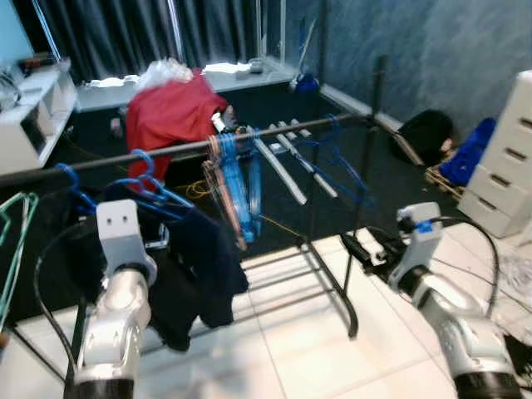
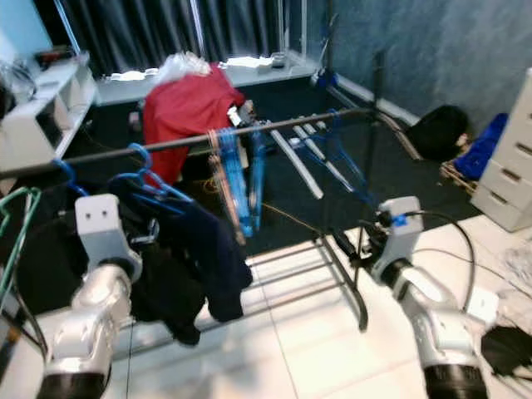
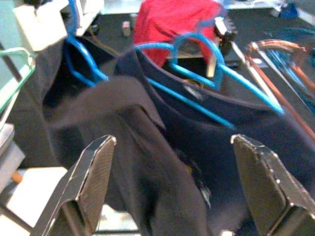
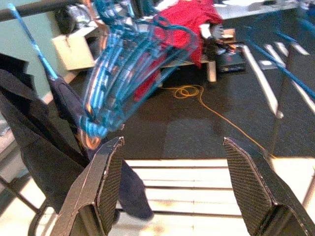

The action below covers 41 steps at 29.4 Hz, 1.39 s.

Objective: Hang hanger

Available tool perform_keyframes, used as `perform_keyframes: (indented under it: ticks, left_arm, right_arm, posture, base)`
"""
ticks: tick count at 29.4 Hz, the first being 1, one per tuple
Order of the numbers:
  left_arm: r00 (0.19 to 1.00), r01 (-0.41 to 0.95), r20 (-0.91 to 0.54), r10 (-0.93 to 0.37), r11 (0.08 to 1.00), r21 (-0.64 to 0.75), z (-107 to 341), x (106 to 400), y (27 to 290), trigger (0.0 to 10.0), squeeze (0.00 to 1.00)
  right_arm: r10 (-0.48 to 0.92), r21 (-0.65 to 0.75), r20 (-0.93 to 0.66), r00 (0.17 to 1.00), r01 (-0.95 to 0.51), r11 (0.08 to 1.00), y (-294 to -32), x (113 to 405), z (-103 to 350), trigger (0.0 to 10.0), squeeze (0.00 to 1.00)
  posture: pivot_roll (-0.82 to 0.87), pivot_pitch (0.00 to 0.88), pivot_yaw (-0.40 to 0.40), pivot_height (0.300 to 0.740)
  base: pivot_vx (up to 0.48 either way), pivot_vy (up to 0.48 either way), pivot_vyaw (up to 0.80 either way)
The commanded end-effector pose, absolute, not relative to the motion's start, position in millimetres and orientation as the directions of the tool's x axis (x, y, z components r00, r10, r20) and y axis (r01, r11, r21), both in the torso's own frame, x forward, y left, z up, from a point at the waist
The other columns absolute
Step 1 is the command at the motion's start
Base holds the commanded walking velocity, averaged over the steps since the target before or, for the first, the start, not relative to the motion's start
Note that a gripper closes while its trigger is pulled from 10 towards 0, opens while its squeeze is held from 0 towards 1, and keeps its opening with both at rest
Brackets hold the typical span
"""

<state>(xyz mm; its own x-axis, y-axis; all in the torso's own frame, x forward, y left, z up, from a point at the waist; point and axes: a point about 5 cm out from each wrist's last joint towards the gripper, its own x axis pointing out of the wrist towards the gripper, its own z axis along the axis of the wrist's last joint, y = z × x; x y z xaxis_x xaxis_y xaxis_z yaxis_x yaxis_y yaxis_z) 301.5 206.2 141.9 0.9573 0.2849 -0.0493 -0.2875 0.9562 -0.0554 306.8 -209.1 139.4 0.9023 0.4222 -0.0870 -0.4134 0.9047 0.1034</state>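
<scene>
The left tool (image 3: 172,189) stands with its fingers spread wide and nothing between them, facing the dark garment (image 3: 162,147) on its blue hanger (image 3: 216,73), which already sits hooked on the rail (image 1: 191,150); the right tool (image 4: 174,189) is likewise spread and empty, near the bunch of bare blue hangers (image 4: 123,78). Closing in could snag the loose cloth or knock the hook off the rail. The hook's seat on the rail is blurred, so it is probably secure but I cannot confirm it.
</scene>
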Motion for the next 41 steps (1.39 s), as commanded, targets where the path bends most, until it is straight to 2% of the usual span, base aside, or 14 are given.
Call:
perform_keyframes:
  ticks: [1, 7, 13, 18, 19, 23, 26, 33, 36, 38, 41]
  left_arm:
    - [0.965, -0.256, -0.073, 0.252, 0.965, -0.061, 138, 304, 196, 10.0, 0.0]
    - [0.972, -0.228, -0.076, 0.222, 0.971, -0.078, 139, 305, 187, 10.0, 0.0]
    - [0.969, -0.225, -0.126, 0.214, 0.971, -0.083, 135, 303, 180, 10.0, 0.0]
    - [0.946, -0.298, -0.147, 0.289, 0.954, -0.041, 135, 292, 187, 10.0, 0.0]
    - [0.932, -0.349, -0.126, 0.339, 0.935, -0.068, 141, 285, 192, 10.0, 0.0]
    - [0.919, -0.391, -0.1, 0.381, 0.915, -0.1, 151, 277, 195, 10.0, 0.0]
    - [0.905, -0.424, -0.049, 0.422, 0.895, -0.137, 169, 257, 194, 10.0, 0.0]
    - [0.907, -0.419, -0.087, 0.412, 0.904, -0.085, 159, 241, 196, 10.0, 0.0]
    - [0.911, -0.406, -0.112, 0.396, 0.91, -0.079, 153, 243, 192, 10.0, 0.0]
    - [0.933, -0.334, -0.161, 0.322, 0.941, -0.059, 143, 252, 178, 10.0, 0.0]
    - [0.941, -0.304, -0.167, 0.293, 0.952, -0.04, 140, 256, 173, 10.0, 0.0]
  right_arm:
    - [0.395, 0.11, -0.096, 0.914, -0.384, 0.917, -216, 307, 139, 10.0, 0.0]
    - [0.387, 0.116, -0.101, 0.917, -0.375, 0.92, -217, 307, 138, 10.0, 0.0]
    - [0.383, 0.114, -0.105, 0.918, -0.372, 0.921, -218, 307, 138, 10.0, 0.0]
    - [0.385, 0.115, -0.103, 0.917, -0.373, 0.921, -218, 306, 138, 10.0, 0.0]
    - [0.385, 0.116, -0.103, 0.917, -0.373, 0.92, -219, 306, 138, 10.0, 0.0]
    - [0.385, 0.12, -0.103, 0.917, -0.372, 0.92, -219, 305, 138, 10.0, 0.0]
    - [0.386, 0.127, -0.105, 0.917, -0.372, 0.919, -221, 305, 138, 10.0, 0.0]
    - [0.393, 0.135, -0.104, 0.914, -0.378, 0.916, -220, 307, 139, 10.0, 0.0]
    - [0.394, 0.136, -0.102, 0.913, -0.379, 0.915, -219, 307, 139, 10.0, 0.0]
    - [0.393, 0.138, -0.097, 0.914, -0.379, 0.915, -218, 307, 140, 10.0, 0.0]
    - [0.392, 0.138, -0.094, 0.915, -0.378, 0.915, -218, 307, 140, 10.0, 0.0]
  posture:
    - [-0.13, 0.0, 0.041, 0.735]
    - [-0.13, 0.0, 0.041, 0.735]
    - [-0.13, 0.0, 0.043, 0.735]
    - [-0.13, 0.0, 0.052, 0.735]
    - [-0.13, 0.0, 0.053, 0.735]
    - [-0.12, 0.0, 0.05, 0.735]
    - [-0.11, 0.0, 0.047, 0.735]
    - [-0.09, 0.0, 0.041, 0.735]
    - [-0.09, 0.0, 0.044, 0.735]
    - [-0.1, 0.0, 0.05, 0.735]
    - [-0.1, 0.0, 0.05, 0.735]
  base:
    - [0.416, 0.0, 0.0]
    - [0.416, 0.0, 0.0]
    - [0.0, 0.0, 0.0]
    - [0.0, 0.0, 0.0]
    - [0.0, 0.0, 0.0]
    - [0.0, 0.0, 0.0]
    - [0.0, 0.0, 0.0]
    - [0.0, 0.0, 0.0]
    - [0.0, 0.0, 0.0]
    - [0.0, 0.0, 0.0]
    - [0.0, 0.0, 0.0]
